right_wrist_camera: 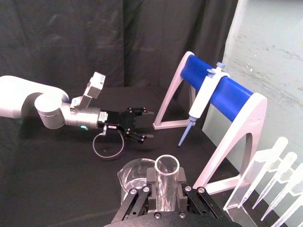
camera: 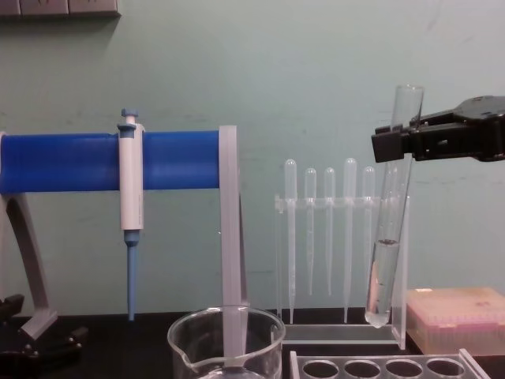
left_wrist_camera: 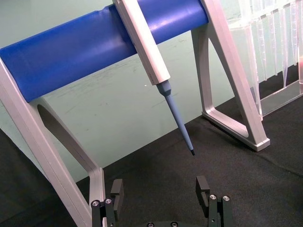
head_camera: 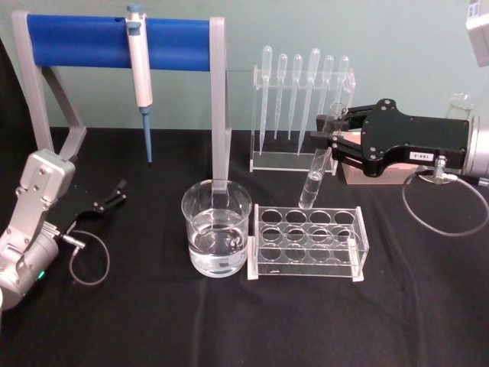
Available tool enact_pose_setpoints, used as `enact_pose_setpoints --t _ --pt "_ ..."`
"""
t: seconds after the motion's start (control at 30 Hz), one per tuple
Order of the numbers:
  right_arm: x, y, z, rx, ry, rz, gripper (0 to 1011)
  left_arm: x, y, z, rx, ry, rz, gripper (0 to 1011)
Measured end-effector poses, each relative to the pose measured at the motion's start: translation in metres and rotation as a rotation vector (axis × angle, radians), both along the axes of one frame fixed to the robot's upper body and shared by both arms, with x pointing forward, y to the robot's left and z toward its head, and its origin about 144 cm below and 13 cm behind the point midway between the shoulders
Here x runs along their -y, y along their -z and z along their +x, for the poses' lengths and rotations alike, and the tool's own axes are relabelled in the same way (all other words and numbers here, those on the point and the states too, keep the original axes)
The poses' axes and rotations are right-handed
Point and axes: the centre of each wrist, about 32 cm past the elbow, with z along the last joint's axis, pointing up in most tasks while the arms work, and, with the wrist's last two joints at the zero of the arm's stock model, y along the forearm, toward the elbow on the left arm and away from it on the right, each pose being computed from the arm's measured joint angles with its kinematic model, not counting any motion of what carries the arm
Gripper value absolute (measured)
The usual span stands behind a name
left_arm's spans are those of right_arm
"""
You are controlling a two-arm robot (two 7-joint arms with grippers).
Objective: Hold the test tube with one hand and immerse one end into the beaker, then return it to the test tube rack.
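tube (head_camera: 315, 174): thin glass, light, slick, fragile, part-filled.
right gripper (head_camera: 331, 139): clamped on tube near rim; best kept gentle.
left gripper (head_camera: 114, 195): parked, fingers spread, empty.

Pale green wall (camera: 316, 71) behind; black cloth (head_camera: 229, 329) over table; dark curtain (right_wrist_camera: 94, 38) along one side.

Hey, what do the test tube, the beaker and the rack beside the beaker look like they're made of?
The test tube looks like thin, clear, glossy glass: the liquid in its bottom shows straight through the wall.
The beaker is likely glass too, smooth and transparent, with bright highlights on its flared rim.
The rack is probably acrylic or a similar clear plastic, judging by its flat see-through sheets with whitish edges.
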Motion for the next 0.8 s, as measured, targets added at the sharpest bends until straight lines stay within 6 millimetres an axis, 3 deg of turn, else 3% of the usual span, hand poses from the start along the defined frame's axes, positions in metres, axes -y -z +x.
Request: enact_pose_setpoints --t 0.8 --pt "0.0000 0.0002 0.0000 0.000 0.000 0.000 239 0.0000 0.0000 0.0000 0.000 0.000 0.000 1000"
